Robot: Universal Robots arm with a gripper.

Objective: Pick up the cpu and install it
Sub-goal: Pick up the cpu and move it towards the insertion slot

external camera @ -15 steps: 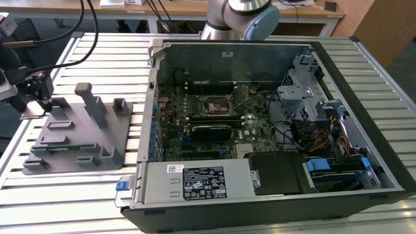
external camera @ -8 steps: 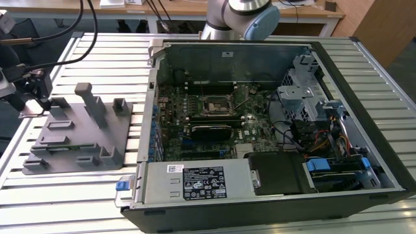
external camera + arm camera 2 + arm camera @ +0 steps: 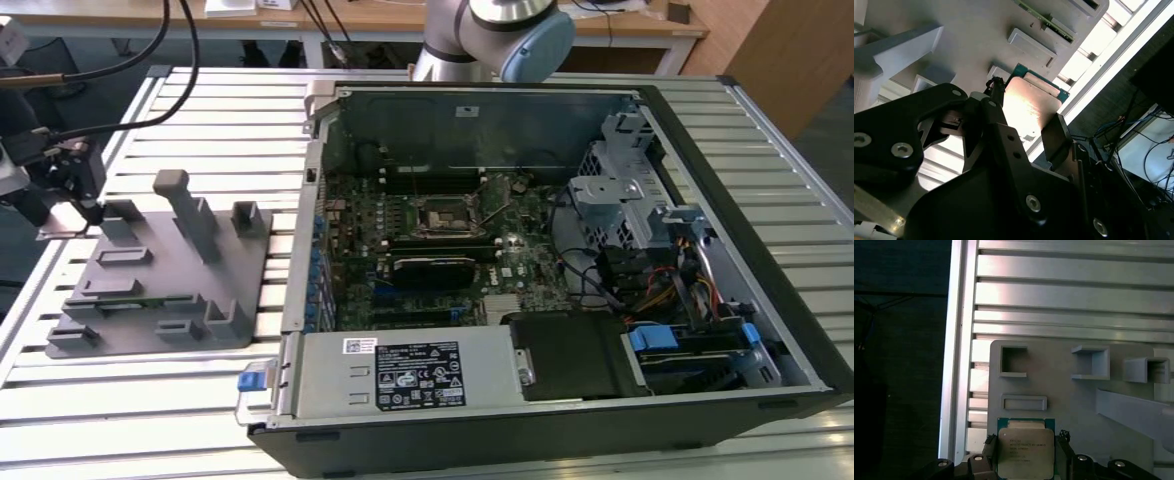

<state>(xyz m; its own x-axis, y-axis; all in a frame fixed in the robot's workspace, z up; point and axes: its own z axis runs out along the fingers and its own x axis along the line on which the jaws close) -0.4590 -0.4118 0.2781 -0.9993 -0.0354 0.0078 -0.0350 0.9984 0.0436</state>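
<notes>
Where the grey holder tray (image 3: 160, 290) lies on the slatted tabletop (image 3: 134, 400), to the exterior view's left of the open computer case (image 3: 467, 125), my pincer (image 3: 64, 200) hangs at the tray's outer corner. Item held: the cpu (image 3: 1026, 452), silvery top and green rim showing, my two fingers (image 3: 988, 446) closed against its opposite edges in both wrist views. It hangs clear of the tray.

Grey holder tray (image 3: 171, 290) sits on the slatted counter (image 3: 134, 400). Just beside it, the open computer case (image 3: 481, 120) lies flat.
</notes>
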